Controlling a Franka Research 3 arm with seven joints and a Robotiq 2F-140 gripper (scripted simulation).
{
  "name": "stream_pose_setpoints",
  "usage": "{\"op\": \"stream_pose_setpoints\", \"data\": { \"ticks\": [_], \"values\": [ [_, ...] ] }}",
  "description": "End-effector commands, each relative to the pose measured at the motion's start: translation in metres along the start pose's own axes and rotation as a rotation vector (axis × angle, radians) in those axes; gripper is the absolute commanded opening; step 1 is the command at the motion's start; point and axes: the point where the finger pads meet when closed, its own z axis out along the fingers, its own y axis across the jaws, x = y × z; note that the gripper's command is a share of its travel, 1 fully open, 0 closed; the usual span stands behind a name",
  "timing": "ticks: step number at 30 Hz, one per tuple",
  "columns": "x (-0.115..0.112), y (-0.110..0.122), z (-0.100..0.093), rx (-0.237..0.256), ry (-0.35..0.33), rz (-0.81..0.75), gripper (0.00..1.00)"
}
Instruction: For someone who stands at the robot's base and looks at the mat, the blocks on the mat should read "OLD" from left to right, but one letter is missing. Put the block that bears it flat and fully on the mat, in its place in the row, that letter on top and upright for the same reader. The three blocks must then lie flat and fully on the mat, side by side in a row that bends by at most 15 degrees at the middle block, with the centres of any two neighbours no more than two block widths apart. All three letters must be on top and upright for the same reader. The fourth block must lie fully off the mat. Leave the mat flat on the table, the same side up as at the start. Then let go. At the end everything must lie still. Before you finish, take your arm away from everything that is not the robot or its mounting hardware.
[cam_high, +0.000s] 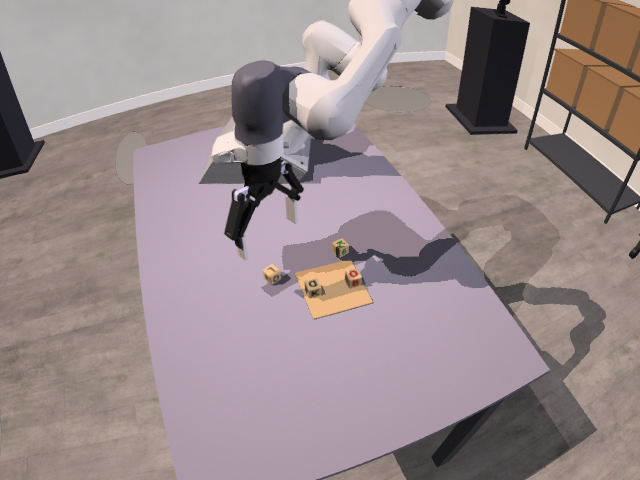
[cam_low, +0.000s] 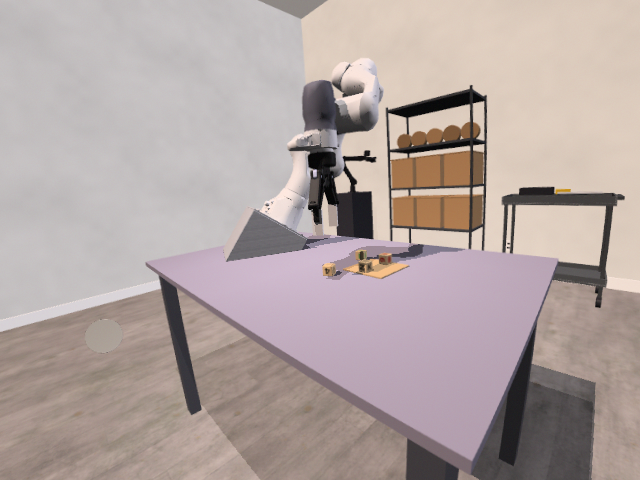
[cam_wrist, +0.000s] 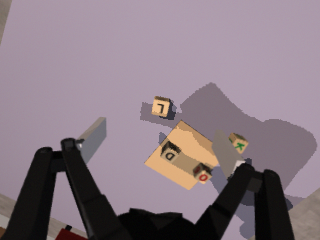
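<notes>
A tan mat (cam_high: 333, 289) lies on the purple table. On it stand a block with a black D on top (cam_high: 313, 286) and a block with a red O on top (cam_high: 353, 277), with a gap between them. A block with a black L on top (cam_high: 271, 273) lies on the table just off the mat's left side. A block with a green K (cam_high: 340, 248) lies off the mat behind it. My gripper (cam_high: 266, 229) hangs open and empty well above the table, up and behind the L block. In the wrist view I see the L block (cam_wrist: 161, 106), D block (cam_wrist: 171, 152), O block (cam_wrist: 202, 173) and K block (cam_wrist: 238, 143).
A grey wedge-shaped base (cam_low: 261, 239) sits at the table's far end by the arm. A shelf with boxes (cam_low: 436, 170), a black pedestal (cam_high: 489, 72) and a cart (cam_low: 560, 232) stand on the floor away from the table.
</notes>
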Motion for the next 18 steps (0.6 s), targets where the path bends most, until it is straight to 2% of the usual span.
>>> {"op": "stream_pose_setpoints", "data": {
  "ticks": [1, 18],
  "values": [
    [0.0, -0.001, 0.0008, 0.001, -0.002, 0.139, 1.0],
    [0.0002, -0.0009, 0.0031, 0.001, -0.002, 0.365, 1.0]
  ]
}}
